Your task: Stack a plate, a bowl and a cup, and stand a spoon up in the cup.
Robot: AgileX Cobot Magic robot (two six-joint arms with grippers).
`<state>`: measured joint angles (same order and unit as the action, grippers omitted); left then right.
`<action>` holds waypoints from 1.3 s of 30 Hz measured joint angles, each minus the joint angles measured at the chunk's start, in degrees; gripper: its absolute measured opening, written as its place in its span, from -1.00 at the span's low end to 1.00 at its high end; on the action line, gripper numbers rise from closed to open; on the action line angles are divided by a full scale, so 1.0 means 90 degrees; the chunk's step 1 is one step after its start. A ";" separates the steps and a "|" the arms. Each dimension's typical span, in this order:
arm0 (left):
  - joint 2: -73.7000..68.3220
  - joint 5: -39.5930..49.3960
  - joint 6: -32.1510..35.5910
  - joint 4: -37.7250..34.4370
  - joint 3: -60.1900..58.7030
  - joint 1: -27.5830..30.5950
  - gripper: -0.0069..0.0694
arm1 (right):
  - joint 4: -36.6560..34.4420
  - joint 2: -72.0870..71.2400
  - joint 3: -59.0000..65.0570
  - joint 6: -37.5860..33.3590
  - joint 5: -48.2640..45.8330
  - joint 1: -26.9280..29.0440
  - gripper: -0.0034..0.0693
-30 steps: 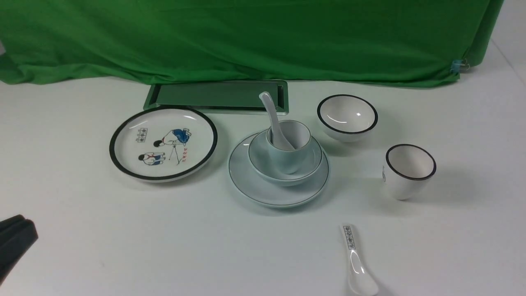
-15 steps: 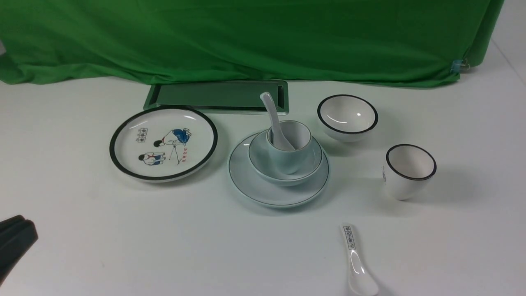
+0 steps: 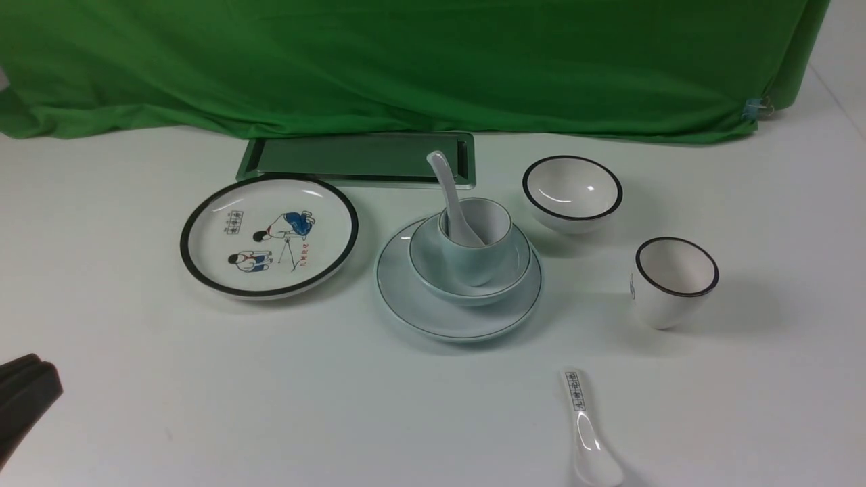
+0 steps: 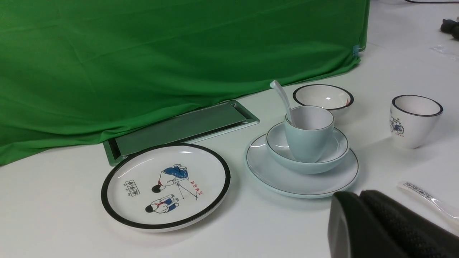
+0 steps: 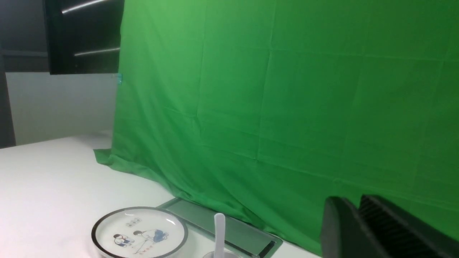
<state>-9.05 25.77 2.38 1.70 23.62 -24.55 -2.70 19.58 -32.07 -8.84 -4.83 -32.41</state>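
Nothing has shifted since the earlier frames: the spoon (image 3: pixel 446 186) leans in the cup (image 3: pixel 467 260), the cup sits in the bowl (image 3: pixel 433 270) and the bowl on the plate (image 3: pixel 419 308). Each piece nests to steady the next, so the task looks done. The left hand (image 3: pixel 37 372), pressed together and empty, sits at the worktop's (image 3: pixel 203 406) near left, well apart from the plate. The right hand (image 5: pixel 358 206) holds nothing, and I cannot tell whether it is parted.

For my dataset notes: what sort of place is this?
Probably a lab or studio bench, not a home: a green cloth backdrop hangs behind a plain white table, which has a metal hatch set into it.
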 joint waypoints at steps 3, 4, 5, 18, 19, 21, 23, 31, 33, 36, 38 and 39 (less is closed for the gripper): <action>0.0000 0.0000 0.0000 0.0000 0.0000 0.0000 -0.90 | -0.0024 -0.0021 0.0119 0.0000 0.0001 0.0014 -0.59; 0.0000 0.0000 0.0000 0.0000 0.0000 0.0000 -0.90 | -0.0034 -0.0042 0.0180 0.0000 0.0001 0.0033 -0.59; 0.0000 0.0000 -0.0002 0.0000 0.0000 0.0000 -0.90 | -0.0068 -0.0093 0.0267 0.0000 0.0001 0.0082 -0.59; 0.0000 0.0007 -0.0021 0.0000 0.0000 0.0000 -0.90 | 0.1246 -0.1122 0.2573 0.2243 -0.0006 0.2439 -0.87; 0.0000 0.0007 -0.0021 0.0000 0.0000 0.0000 -0.90 | 0.1275 -0.1377 0.2862 0.2245 -0.0015 0.2734 -0.87; 0.0000 0.0007 -0.0021 0.0000 0.0000 0.0000 -0.90 | 0.1274 -0.1780 0.3250 0.2169 -0.0030 0.3184 -0.87; 0.0000 0.0007 -0.0021 0.0000 0.0000 0.0000 -0.90 | 0.1247 -0.1914 0.3398 0.2137 -0.0045 0.3380 -0.87; 0.0000 0.0007 -0.0028 0.0000 0.0000 0.0000 -0.90 | 0.0382 -0.2168 0.3616 0.0848 -0.0075 0.4193 -0.88; 0.0000 0.0007 -0.0037 0.0000 0.0000 0.0000 -0.90 | 0.0300 -0.2168 0.3616 0.0830 -0.0123 0.4177 -0.89; 0.0000 0.0007 -0.0043 0.0000 0.0000 0.0000 -0.90 | 0.0300 -0.2168 0.3616 0.0922 -0.0230 0.4086 -0.89; 0.0000 0.0007 -0.0043 0.0000 0.0000 0.0000 -0.90 | 0.0300 -0.2168 0.3616 0.1022 -0.0361 0.3941 -0.89; 0.0000 0.0007 -0.0043 0.0000 0.0000 0.0000 -0.90 | 0.0300 -0.2168 0.3616 0.1026 -0.0404 0.3911 -0.89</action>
<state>-9.05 25.84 2.00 1.70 23.62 -24.55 0.00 0.07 0.47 0.39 -8.47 2.79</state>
